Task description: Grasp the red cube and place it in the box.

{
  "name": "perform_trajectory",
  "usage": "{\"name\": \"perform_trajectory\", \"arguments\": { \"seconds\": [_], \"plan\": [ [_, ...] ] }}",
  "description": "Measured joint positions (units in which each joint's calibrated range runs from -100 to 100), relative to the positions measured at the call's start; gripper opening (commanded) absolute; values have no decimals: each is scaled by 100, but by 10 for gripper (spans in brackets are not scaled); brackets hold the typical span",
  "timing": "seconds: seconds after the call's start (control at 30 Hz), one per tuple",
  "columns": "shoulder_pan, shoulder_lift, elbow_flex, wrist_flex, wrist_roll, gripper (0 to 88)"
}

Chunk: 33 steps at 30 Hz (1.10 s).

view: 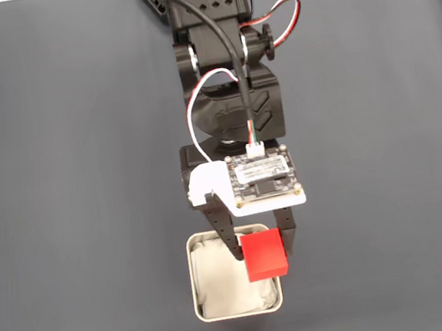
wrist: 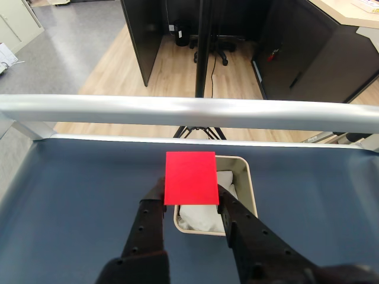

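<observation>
On the dark counter the arm reaches over the box. Its tool is clamped on the red cube, held above the box's right side in the fixed view.

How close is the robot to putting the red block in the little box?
Nearly there. Done: the claw has picked up the small bright red cube and grips it between its black fingers. In hand: the cube hangs over the right side of the small square metal-rimmed box with white papery lining. Left: line it up, let go so it drops inside.
</observation>
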Motion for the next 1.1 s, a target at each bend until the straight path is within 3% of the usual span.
{"name": "perform_trajectory", "arguments": {
  "seconds": [1.1],
  "plan": [
    [371,287,54,-270,10,115]
  ]
}}
